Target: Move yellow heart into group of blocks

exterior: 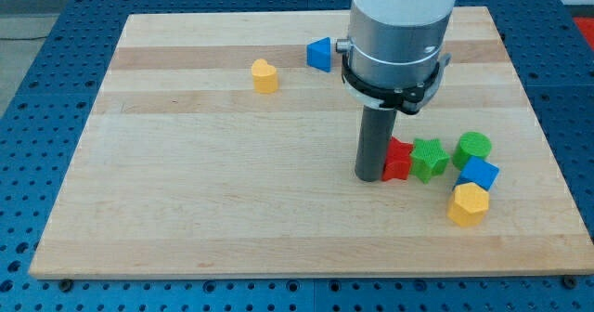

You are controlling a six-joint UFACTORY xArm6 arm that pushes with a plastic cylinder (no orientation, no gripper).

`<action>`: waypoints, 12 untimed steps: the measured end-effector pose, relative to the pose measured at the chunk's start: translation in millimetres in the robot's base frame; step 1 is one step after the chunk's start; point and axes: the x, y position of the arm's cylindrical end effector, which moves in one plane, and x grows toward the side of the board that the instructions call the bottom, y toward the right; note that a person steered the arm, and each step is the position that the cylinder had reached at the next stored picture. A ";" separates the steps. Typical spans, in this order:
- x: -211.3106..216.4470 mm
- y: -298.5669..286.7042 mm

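The yellow heart (pixel 264 75) lies alone at the view's upper left of the wooden board (pixel 186 191). The group sits at the view's right: a red block (pixel 398 159), a green star (pixel 429 158), a green cylinder (pixel 473 148), a blue cube (pixel 478 174) and a yellow hexagon (pixel 467 204). My tip (pixel 369 176) rests on the board, touching the left side of the red block. It is far to the right of and below the yellow heart.
A blue triangle (pixel 320 54) lies near the view's top, to the right of the yellow heart. The arm's wide grey and white body (pixel 397 33) hangs above the board's upper right. A blue perforated table surrounds the board.
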 end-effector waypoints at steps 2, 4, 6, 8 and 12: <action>-15.5 -84.0; -118.6 -189.6; -180.5 -180.7; -166.3 -118.0; -59.5 4.5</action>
